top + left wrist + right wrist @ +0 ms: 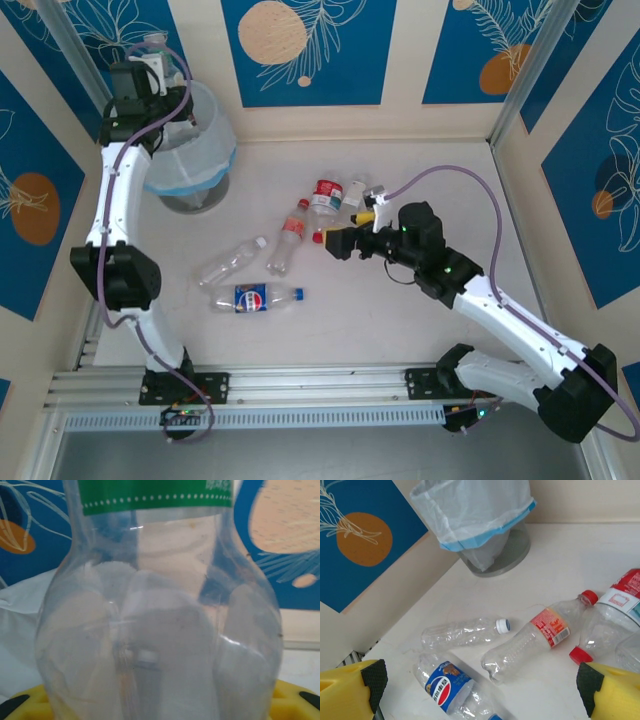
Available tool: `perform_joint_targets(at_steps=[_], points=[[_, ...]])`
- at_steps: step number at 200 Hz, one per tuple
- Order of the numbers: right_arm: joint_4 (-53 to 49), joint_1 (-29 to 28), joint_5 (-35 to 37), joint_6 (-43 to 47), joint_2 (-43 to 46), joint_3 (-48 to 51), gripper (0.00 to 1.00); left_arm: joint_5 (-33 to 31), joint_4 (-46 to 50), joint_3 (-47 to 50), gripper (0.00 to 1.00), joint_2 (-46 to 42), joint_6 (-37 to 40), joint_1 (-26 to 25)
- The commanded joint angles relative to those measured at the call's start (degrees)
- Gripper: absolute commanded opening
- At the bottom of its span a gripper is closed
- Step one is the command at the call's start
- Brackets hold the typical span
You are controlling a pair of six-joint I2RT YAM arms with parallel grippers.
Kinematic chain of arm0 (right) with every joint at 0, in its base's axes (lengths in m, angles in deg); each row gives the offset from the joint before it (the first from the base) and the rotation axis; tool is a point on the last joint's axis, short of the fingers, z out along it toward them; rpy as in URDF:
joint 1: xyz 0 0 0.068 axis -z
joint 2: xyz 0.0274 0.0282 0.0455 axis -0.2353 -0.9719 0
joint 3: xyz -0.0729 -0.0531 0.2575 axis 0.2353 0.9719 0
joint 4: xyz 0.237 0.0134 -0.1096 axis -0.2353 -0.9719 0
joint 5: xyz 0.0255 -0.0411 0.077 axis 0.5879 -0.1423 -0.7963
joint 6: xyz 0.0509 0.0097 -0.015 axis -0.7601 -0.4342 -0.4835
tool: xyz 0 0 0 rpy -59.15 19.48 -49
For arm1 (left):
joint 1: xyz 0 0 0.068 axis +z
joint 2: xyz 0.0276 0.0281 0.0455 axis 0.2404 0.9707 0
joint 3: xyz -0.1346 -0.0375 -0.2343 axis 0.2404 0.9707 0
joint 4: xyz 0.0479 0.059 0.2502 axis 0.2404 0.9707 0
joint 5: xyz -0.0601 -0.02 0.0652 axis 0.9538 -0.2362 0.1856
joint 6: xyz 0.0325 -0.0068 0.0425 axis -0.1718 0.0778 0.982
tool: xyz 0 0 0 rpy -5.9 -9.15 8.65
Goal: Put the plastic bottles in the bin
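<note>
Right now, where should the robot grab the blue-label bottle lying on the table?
Grip the blue-label bottle around its labelled middle, coming straight down and pinching across its width. It lies on its side, apart from the other bottles, so both long sides look reachable.

Bright, even overhead light leaves soft, short shadows on the pale worktop (400, 330) beneath the bottles (525, 645). Small glints (mild ones) dot the plastic. In the left wrist view the close clear bottle (160, 630) is blurred and warps the wall (280, 525) behind.
</note>
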Motion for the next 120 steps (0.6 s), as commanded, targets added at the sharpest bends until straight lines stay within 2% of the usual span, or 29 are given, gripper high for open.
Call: perform_joint_targets(at_steps=[1,46,74,120], points=[[-0.4,-0.4,1.7,0.3,2.0,1.6,0.99,-0.9,-0.4,-6.8,0.51,3.8,-1.5,2.0],[-0.5,-0.4,2.6,0.0,3.0,2.3,0.99,5.1,2.9,-13.4,0.52,10.6,-0.5,2.2],[-0.6,-0.4,2.9,0.3,2.9,2.1,0.99,4.7,3.0,-12.2,0.52,11.5,-2.2,2.2],[-0.8,-0.4,3.2,0.8,2.8,2.1,0.99,8.1,0.6,-5.9,0.54,11.0,-2.4,2.1]])
